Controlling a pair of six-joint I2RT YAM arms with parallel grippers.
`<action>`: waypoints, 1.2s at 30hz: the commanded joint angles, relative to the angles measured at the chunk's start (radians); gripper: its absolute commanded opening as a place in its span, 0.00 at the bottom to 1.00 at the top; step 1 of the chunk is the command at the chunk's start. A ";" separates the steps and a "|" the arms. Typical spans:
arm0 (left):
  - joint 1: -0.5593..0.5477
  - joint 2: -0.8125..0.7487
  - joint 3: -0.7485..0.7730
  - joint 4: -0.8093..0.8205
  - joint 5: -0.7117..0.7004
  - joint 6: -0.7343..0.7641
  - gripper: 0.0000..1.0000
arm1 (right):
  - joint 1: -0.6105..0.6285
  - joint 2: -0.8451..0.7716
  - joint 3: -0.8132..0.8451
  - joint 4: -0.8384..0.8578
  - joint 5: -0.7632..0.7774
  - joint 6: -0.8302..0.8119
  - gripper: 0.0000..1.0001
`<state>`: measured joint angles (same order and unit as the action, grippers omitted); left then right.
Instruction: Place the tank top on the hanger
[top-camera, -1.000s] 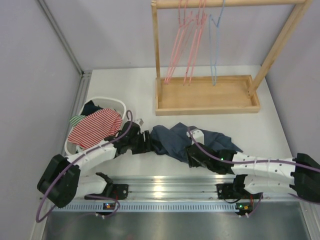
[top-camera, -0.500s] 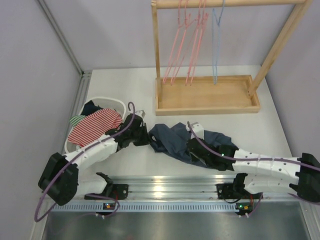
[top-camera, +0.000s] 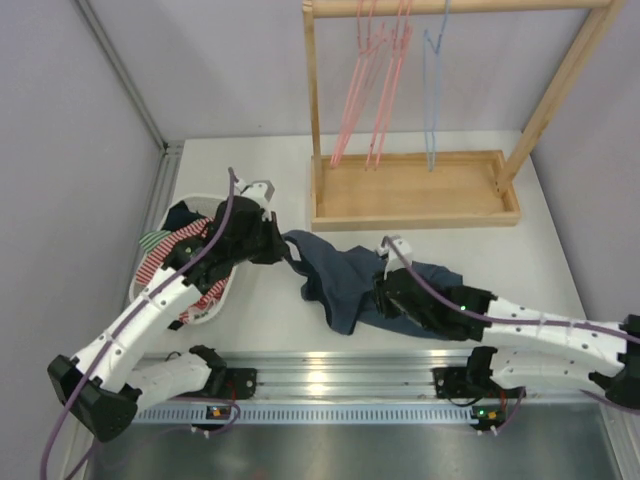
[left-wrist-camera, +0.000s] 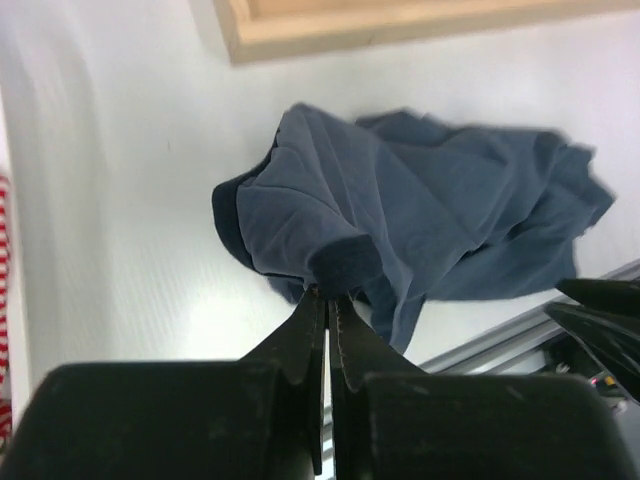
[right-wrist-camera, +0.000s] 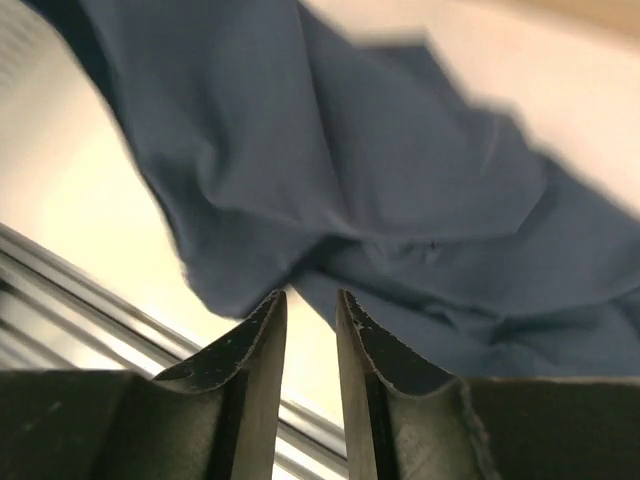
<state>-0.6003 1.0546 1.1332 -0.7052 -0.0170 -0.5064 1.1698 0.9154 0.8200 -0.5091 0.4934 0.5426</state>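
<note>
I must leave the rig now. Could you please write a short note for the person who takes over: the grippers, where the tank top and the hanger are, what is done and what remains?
Left gripper: shut on an edge of the tank top, holding that edge raised off the table.
Right gripper: jaws a little apart, nothing between them, low over the tank top.
Tank top: mostly lying bunched on the table, in front of the wooden rack.
Hanger: light blue, hanging on the wooden rack, untouched.
Done: one grasp on the tank top.
Left: spread it out, fetch the hanger, put the tank top on it.
</note>
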 joint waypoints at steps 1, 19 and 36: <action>-0.003 0.013 -0.136 -0.045 0.051 0.000 0.00 | 0.024 0.053 -0.151 0.061 -0.091 0.077 0.28; -0.003 -0.019 -0.271 -0.008 0.063 -0.009 0.00 | 0.310 0.577 0.030 0.081 0.143 0.439 0.50; -0.003 -0.008 -0.228 -0.051 0.026 -0.003 0.00 | 0.271 0.576 -0.033 0.149 0.188 0.436 0.12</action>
<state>-0.6003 1.0561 0.8616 -0.7368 0.0273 -0.5201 1.4498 1.4925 0.7609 -0.3958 0.6331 0.9871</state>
